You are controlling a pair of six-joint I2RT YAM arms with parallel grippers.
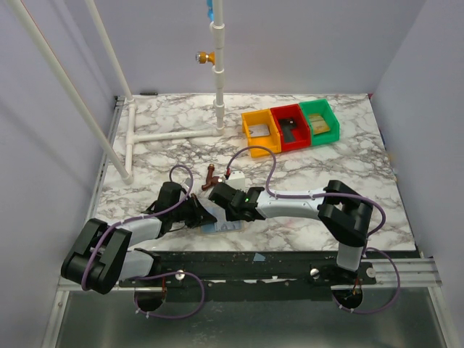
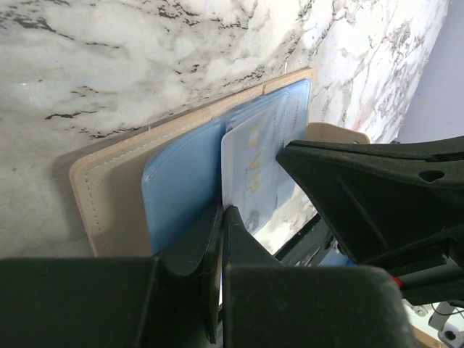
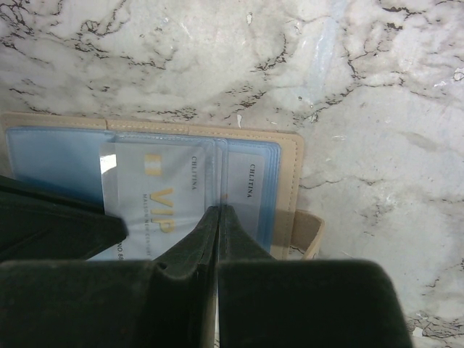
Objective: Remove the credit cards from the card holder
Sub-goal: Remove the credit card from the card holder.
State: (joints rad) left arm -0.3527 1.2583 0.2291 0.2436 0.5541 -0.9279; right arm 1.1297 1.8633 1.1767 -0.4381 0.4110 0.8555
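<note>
The card holder [image 1: 222, 227] lies open on the marble near the front edge, a beige cover [image 3: 288, 181] with blue clear sleeves [image 2: 181, 174]. A pale VIP credit card [image 3: 156, 196] sticks partway out of a sleeve; it also shows in the left wrist view [image 2: 254, 167]. My left gripper [image 2: 222, 210] is shut, its tips pinching the card's edge. My right gripper [image 3: 218, 209] is shut on the sleeve next to the card, where a second card [image 3: 250, 188] sits. The two grippers meet over the holder, left [image 1: 206, 216] and right [image 1: 229, 216].
Yellow [image 1: 259, 130], red [image 1: 290, 127] and green [image 1: 320, 121] bins stand in a row at the back right. A white pipe frame [image 1: 174, 135] stands at the back left. A small brown object [image 1: 210, 178] lies just behind the grippers.
</note>
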